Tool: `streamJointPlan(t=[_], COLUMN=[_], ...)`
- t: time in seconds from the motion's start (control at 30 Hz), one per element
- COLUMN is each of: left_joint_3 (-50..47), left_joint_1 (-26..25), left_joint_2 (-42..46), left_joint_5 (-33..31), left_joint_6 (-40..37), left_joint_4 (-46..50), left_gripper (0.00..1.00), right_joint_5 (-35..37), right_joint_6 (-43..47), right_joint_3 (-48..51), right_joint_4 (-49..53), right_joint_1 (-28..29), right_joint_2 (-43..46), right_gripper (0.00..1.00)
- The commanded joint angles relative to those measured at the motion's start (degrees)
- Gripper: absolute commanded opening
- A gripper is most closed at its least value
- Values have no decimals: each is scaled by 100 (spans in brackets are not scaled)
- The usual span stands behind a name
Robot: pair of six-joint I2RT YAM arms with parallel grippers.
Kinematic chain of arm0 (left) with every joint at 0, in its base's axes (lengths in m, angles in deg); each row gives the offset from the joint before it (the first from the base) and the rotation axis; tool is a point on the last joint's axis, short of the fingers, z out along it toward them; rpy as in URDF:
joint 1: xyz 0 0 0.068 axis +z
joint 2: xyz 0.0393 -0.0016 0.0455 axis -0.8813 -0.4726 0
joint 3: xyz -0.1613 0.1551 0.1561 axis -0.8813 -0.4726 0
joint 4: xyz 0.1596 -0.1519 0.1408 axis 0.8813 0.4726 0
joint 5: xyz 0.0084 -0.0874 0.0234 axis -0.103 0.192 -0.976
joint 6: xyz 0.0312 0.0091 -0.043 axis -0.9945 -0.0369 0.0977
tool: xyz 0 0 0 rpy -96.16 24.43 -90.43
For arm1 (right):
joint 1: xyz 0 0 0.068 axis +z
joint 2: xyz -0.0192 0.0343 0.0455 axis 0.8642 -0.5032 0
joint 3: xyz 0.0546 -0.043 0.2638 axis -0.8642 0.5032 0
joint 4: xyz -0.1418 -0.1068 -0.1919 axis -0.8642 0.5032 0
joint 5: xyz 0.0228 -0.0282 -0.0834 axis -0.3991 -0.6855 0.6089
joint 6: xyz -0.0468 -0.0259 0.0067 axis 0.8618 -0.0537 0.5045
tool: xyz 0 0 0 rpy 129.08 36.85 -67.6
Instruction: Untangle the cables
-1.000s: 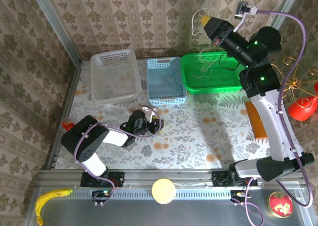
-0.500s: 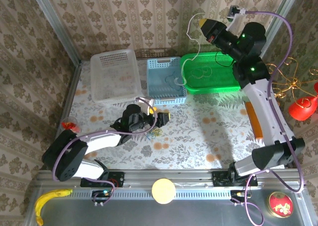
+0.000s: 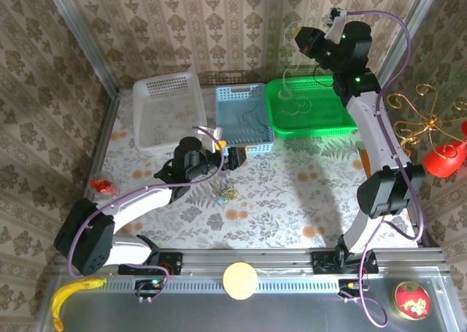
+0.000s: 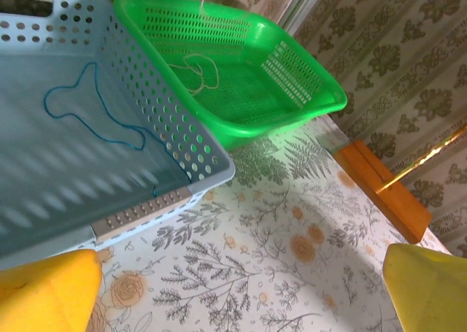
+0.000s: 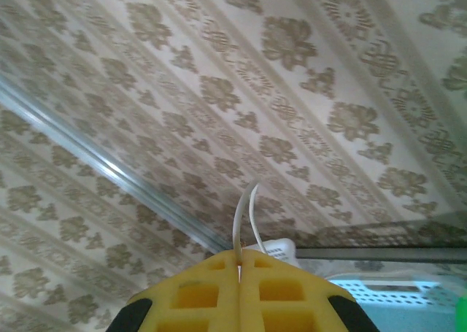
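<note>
- Top camera: the left gripper (image 3: 229,157) hovers low over the flowered table (image 3: 292,193), just in front of the blue basket (image 3: 232,147), with its jaws spread wide and nothing between them. A small knot of cables (image 3: 228,194) lies on the table near it. The right gripper (image 3: 298,33) is raised high above the green basket (image 3: 314,129), where pale cables (image 3: 295,107) lie. A white basket (image 3: 169,139) sits left of the blue one.
- Left wrist camera: its two yellow fingers (image 4: 47,292) stand far apart at the frame's bottom corners, touching nothing. A dark blue-green cable (image 4: 95,117) snakes across the blue basket's floor. An orange block (image 4: 383,190) lies to the right of the green basket.
- Right wrist camera: its yellow jaws are pressed together, pinching a thin white cable (image 5: 246,219) that curls up against the patterned wall (image 5: 292,69).
</note>
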State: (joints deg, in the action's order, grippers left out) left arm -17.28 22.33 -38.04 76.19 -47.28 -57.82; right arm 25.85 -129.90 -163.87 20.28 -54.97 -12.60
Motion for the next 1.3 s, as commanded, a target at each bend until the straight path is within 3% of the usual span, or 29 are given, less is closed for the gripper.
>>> streamJointPlan(t=[0.0,0.57,0.6,0.7,0.77,0.9,1.13,1.27], left_joint_3=[274,418,419,433,433,420,312,170], left_joint_1=[103,232,233,249,259,255,273,297], left_joint_2=[-16,-96,-103,-89,-61,29,216,332], left_joint_5=[89,185,186,205,206,141,-76,-233], left_joint_6=[169,293,306,351,368,368,464,529], left_joint_4=[178,271,291,343,385,546,875,1232], left_gripper=[100,100,100,100,100,100,100,100], right_joint_5=[198,372,398,516,597,625,478,609], right_joint_6=[265,497,540,631,693,687,402,240], right_joint_3=[-66,296,343,527,671,965,1841,2479], right_joint_4=[48,171,215,309,342,335,225,327], right_joint_1=[-73,-166,-161,-166,-166,-167,-16,337], right_joint_2=[-235,-415,-417,-358,-272,20,817,1445], right_gripper=[0,0,8,48,63,79,99,100])
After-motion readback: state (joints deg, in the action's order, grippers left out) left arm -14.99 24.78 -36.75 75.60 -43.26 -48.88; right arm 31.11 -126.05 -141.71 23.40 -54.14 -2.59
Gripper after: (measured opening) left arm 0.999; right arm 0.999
